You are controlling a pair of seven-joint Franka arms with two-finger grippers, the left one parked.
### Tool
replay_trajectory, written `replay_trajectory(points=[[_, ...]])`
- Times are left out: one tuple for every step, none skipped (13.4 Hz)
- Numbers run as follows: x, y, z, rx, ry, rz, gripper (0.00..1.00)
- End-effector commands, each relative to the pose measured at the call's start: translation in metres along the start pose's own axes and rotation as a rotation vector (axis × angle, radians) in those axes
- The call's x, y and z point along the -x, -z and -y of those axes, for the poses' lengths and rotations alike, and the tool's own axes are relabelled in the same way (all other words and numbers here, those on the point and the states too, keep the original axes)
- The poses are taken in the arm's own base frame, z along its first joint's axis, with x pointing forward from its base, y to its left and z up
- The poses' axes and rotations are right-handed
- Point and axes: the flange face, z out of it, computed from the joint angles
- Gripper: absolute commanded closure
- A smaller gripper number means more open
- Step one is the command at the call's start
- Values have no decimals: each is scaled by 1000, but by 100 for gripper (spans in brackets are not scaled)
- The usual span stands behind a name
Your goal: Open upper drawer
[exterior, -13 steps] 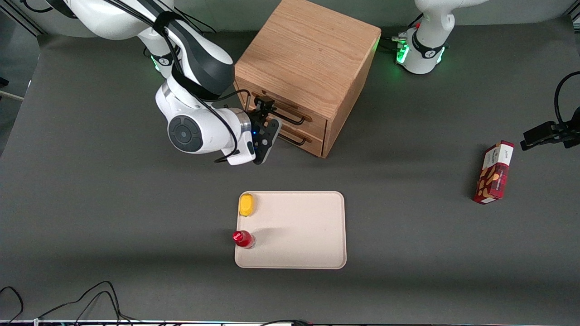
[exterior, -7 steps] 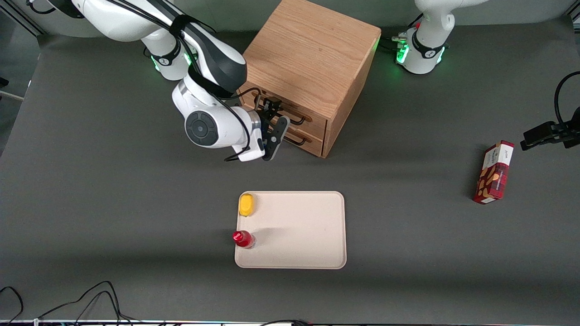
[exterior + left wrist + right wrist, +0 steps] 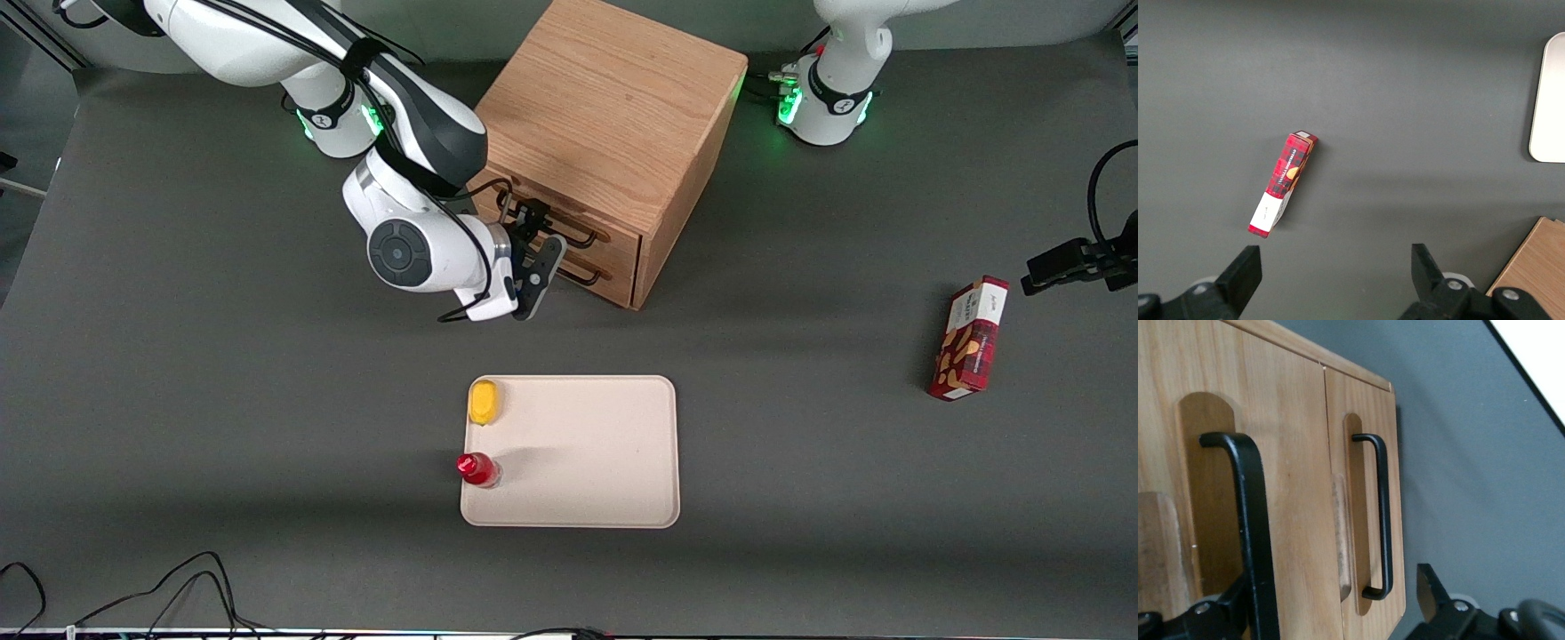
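One light oak cabinet (image 3: 613, 133) stood on the grey table (image 3: 222, 400), its two drawers both shut flush. The upper drawer (image 3: 569, 227) sat directly above the lower drawer (image 3: 591, 267), each front carrying one black wire handle, two in all. The gripper (image 3: 540, 238) hung just in front of the cabinet's drawer face at the upper drawer's handle (image 3: 1251, 540), its fingers spread, one to each side of the bar and not clamped on it. In the wrist view that handle ran down between the two fingers (image 3: 1435, 600), while the lower handle (image 3: 1379, 520) showed whole beside it.

Nearer the front camera lay one cream tray (image 3: 605, 453). One yellow object (image 3: 484, 402) rested on a corner of it, and one red-capped bottle (image 3: 477, 468) stood at the tray's edge toward the working arm's end. One red carton (image 3: 969, 338) lay on the table toward the parked arm's end, well apart from the rest.

In the front view the arm's wrist (image 3: 418, 258) hid part of the upper drawer's front, and the gripper covered part of its handle. The drawers' interiors could not be seen. The print on the carton was too small to read, and whether the bottle stood on the tray or just off its rim could not be told.
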Motion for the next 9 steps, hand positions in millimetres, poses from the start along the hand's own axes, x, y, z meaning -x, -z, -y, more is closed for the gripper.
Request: replay_trajectory(points=[[-7,13,-37,35,-33,-35,0],[-8,16,-47,43,-38,-38,0],[-9,23,-56,43,-48,-53,0],[-8,27,-68,44,-63,-60,0],[-8,34,-74,49,-66,-69,0],[-5,38,-81,55,-76,-75,0],[-3,42,-88,61,-87,-80,0],[0,46,-95,67,-93,-85,0],[2,52,-101,73,-82,-88,0]])
